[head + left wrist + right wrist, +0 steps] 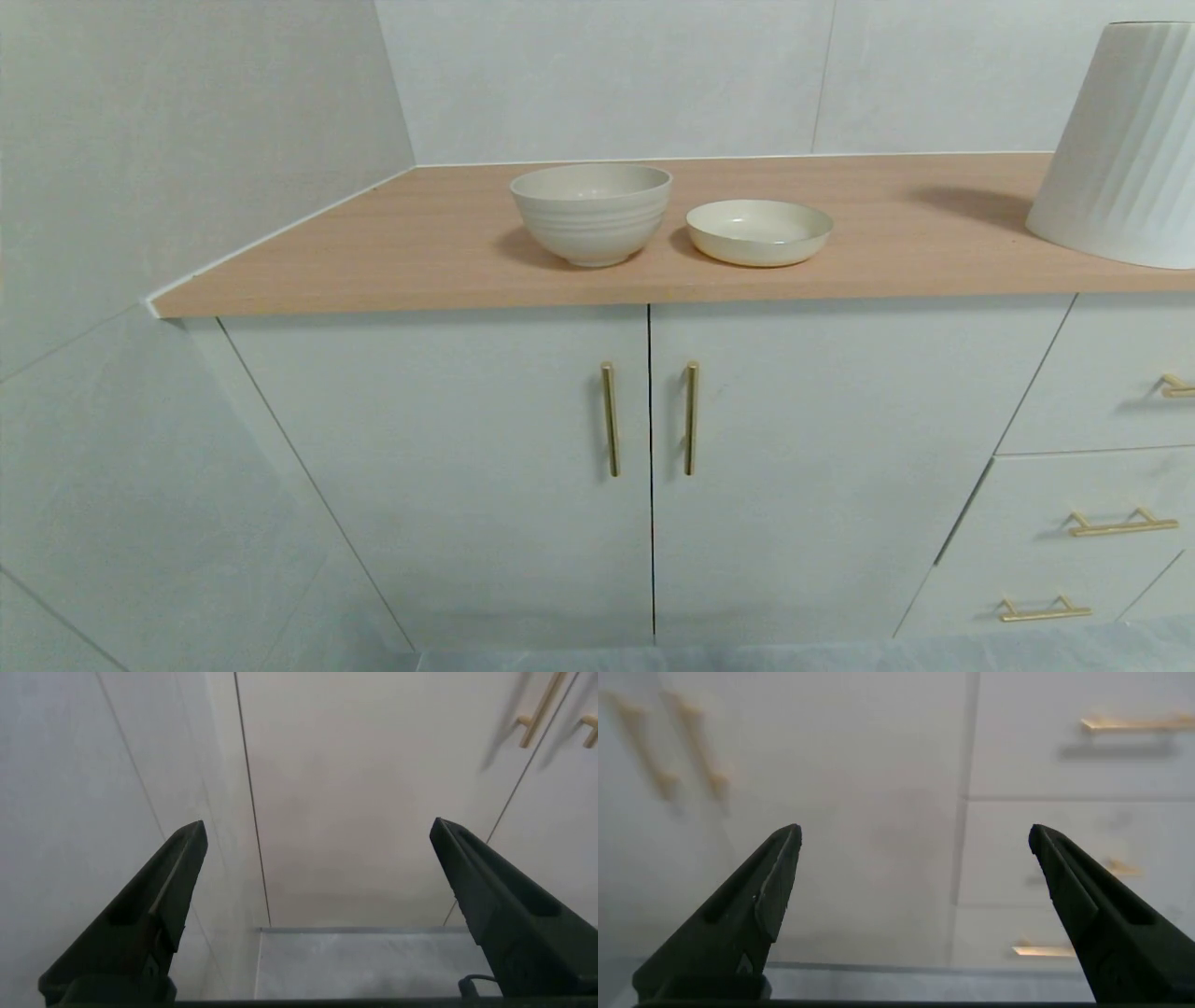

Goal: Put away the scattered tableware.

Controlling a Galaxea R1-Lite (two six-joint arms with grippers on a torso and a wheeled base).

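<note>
1. A pale tiled wall (pixel 187 140) closes the scene on the left and meets the back wall in the far left corner.
2. The left gripper (pixel 316 831) has its two dark fingers spread wide with nothing between them. It faces a plain white cabinet front low down, with a strip of grey floor (pixel 355 961) beneath.
3. A wooden countertop (pixel 420 252) runs from the left wall across to the right edge.
4. The deep bowl (pixel 590 213), cream with faint ribbing, stands upright on the countertop left of centre, near the front edge.
5. The shallow dish (pixel 759 231), cream and glossy, sits just right of the deep bowl. The two are close together but apart.
6. Below the two pieces, two white cabinet doors (pixel 448 467) are shut, and their gold bar handles (pixel 610 420) stand upright on either side of the middle seam.
7. The right gripper (pixel 913 833) is likewise spread wide and holds nothing. It faces the cabinet where the doors meet the drawers.
8. A stack of white drawers (pixel 1074 392) with gold drawer handles (pixel 1123 524) fills the lower right.
9. A ribbed white shade (pixel 1120 140) stands on the far right of the countertop, well apart from the shallow dish.
</note>
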